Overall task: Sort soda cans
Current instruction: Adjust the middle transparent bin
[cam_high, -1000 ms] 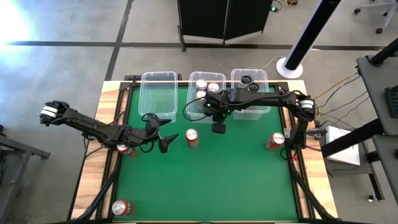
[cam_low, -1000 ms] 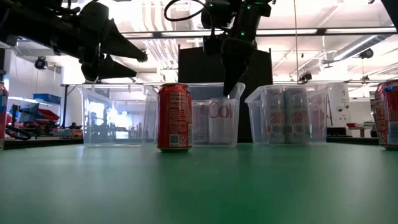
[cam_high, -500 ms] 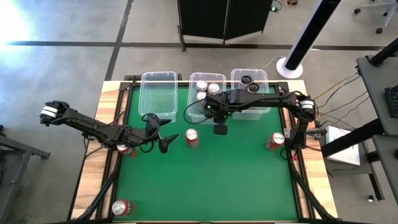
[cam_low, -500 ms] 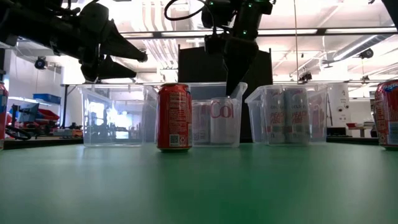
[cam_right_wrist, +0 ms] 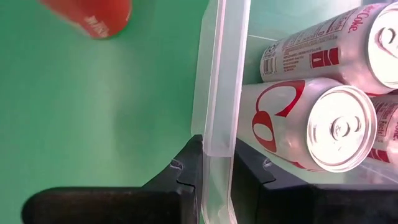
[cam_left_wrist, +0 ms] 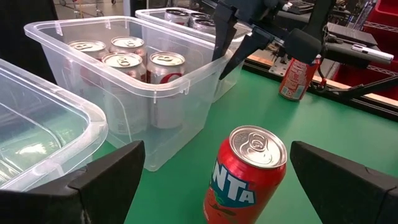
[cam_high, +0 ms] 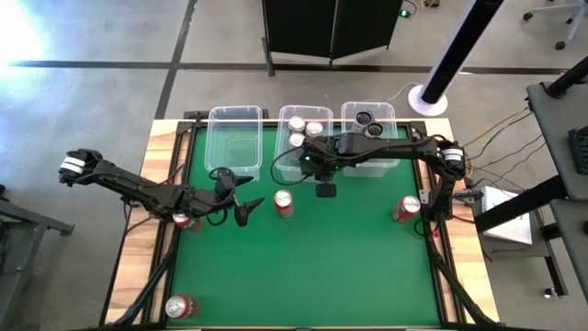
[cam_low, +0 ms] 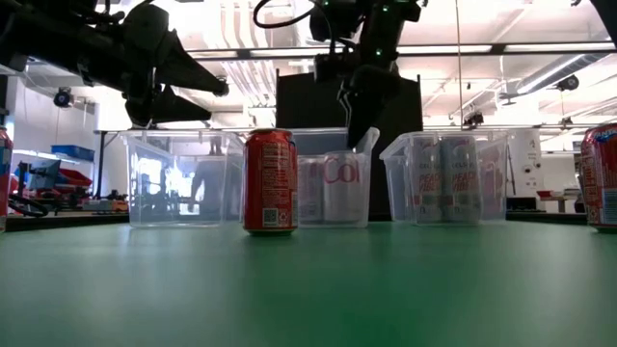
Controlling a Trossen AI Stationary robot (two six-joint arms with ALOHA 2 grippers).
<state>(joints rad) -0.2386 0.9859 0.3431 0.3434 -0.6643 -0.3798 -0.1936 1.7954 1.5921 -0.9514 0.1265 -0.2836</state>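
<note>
The right gripper (cam_high: 325, 181) pinches the near wall of the middle bin (cam_high: 290, 169), fingers narrow on the clear plastic; silver cans (cam_right_wrist: 317, 121) stand just inside that wall. The left gripper (cam_high: 244, 207) hangs spread wide just beside the red can (cam_high: 283, 203), which stands on the green mat in front of the middle bin.

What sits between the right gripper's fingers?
The middle bin's front wall: in the right wrist view, the right gripper straddles that clear wall, silver cans just inside.
</note>
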